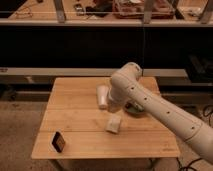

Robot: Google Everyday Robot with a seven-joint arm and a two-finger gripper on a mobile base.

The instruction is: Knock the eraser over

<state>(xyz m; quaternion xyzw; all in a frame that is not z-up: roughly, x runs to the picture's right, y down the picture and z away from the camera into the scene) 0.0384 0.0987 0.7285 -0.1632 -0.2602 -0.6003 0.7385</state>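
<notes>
The eraser, a small black slab with an orange-brown face, stands tilted near the front left corner of the wooden table. My gripper hovers over the table's middle, well to the right of the eraser and apart from it. The white arm reaches in from the lower right.
A white cup lies on its side at the table's middle back, just left of the arm's wrist. A dark round object sits partly hidden under the arm. A shelf and rail with clutter run across the back.
</notes>
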